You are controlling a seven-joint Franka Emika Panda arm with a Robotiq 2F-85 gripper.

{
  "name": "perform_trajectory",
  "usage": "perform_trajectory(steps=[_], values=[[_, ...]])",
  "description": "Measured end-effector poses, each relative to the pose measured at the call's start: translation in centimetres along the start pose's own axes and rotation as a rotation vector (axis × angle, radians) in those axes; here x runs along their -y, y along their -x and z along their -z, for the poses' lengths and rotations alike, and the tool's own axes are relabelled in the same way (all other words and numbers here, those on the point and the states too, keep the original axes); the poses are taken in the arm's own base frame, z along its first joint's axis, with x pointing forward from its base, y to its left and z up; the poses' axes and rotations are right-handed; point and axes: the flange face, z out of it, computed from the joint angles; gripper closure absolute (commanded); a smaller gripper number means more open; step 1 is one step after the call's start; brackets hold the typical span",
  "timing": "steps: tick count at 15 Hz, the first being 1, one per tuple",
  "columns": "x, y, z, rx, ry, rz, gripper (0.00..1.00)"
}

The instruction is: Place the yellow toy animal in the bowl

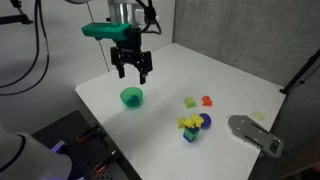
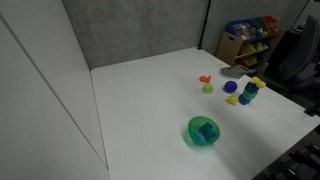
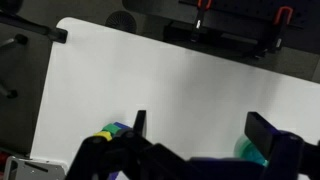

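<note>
Toys cluster near one edge of the white table [image 1: 230, 75]: the yellow toy animal [image 1: 186, 123] sits atop a blue block [image 1: 189, 136], with a purple ball [image 1: 203, 121] touching or just beside it (too small to tell which). Near them, towards the table's middle, lie a pale yellow-green block [image 1: 190, 102] and an orange-red toy [image 1: 207, 101], side by side. The bowl [image 1: 131, 97] stands well apart from this group, closer to another edge. Above the bowl hangs the gripper [image 1: 133, 77], its fingers spread wide and nothing between them; the wrist view shows bare table in the gap. A grey object [image 1: 255, 134] lies at the table's edge beyond the toys.
</note>
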Motion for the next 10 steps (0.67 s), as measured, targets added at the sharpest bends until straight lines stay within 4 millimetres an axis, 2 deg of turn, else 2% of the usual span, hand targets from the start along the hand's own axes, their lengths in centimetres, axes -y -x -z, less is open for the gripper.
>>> perform_trajectory(steps=[6, 10], values=[[0.1, -0.2, 0.1, -0.006, -0.001, -0.001, 0.00], [0.6, -1.9, 0.3, -0.060, -0.008, -0.022, 0.00]])
